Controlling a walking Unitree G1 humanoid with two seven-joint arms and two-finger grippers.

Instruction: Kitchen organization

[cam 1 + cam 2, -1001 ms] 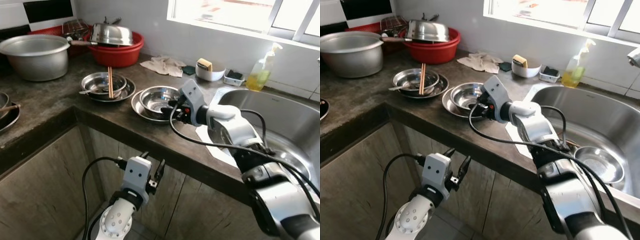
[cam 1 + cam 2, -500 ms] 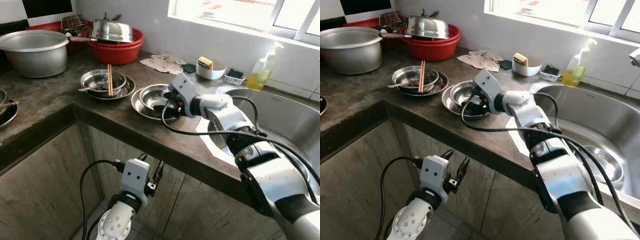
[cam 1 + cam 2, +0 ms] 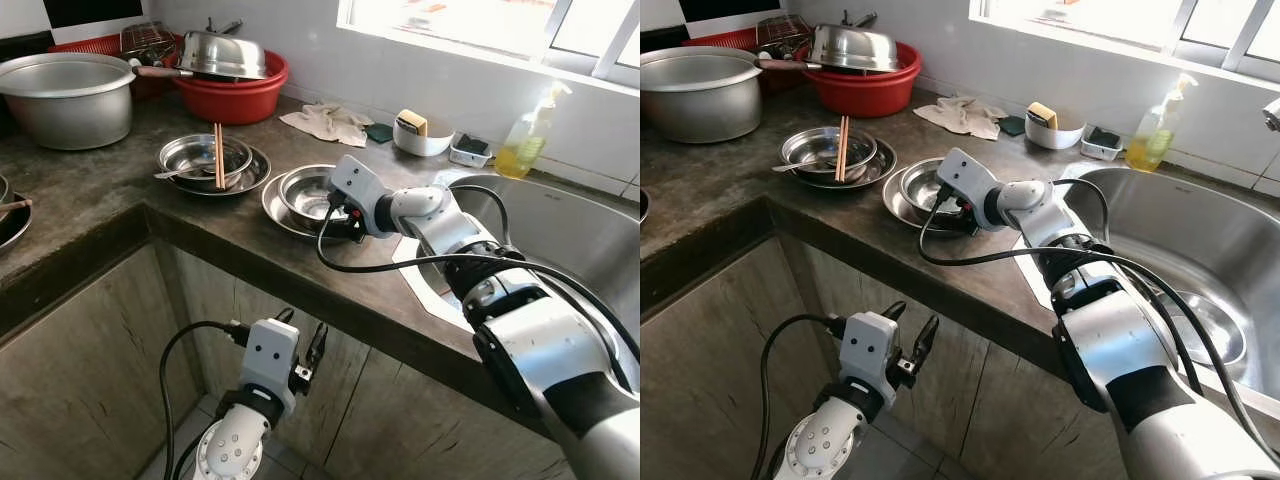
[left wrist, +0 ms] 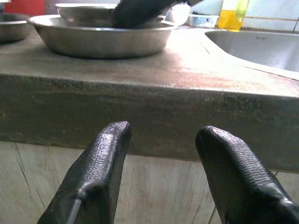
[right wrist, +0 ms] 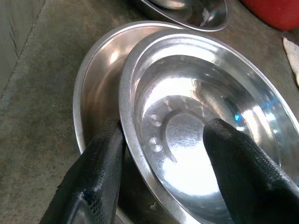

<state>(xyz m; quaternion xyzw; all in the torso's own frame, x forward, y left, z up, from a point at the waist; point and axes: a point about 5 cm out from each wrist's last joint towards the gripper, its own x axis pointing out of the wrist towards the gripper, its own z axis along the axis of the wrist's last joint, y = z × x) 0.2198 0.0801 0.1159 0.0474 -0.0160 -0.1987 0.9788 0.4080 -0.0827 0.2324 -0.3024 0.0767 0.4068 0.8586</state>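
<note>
A steel bowl (image 3: pixel 308 194) sits inside a shallow steel plate (image 3: pixel 274 207) on the dark stone counter (image 3: pixel 120 200). My right gripper (image 3: pixel 345 214) is down at the near side of that bowl. In the right wrist view the right gripper (image 5: pixel 163 134) is open and straddles the bowl's (image 5: pixel 196 93) rim, one finger inside it and the other between the bowl and the plate (image 5: pixel 96 70). My left gripper (image 3: pixel 302 335) hangs open below the counter edge, in front of the cabinet, holding nothing.
A second bowl (image 3: pixel 200 160) with chopsticks (image 3: pixel 219 155) lies to the left. Behind stand a big pot (image 3: pixel 65 95) and a red basin (image 3: pixel 235 98). To the right are a cloth (image 3: pixel 325 125), a soap bottle (image 3: pixel 525 145) and the sink (image 3: pixel 570 235), with a bowl (image 3: pixel 1205 325) in it.
My right gripper has moved left and down, from above the counter beside the bowl onto its near rim. The left arm has stayed low.
</note>
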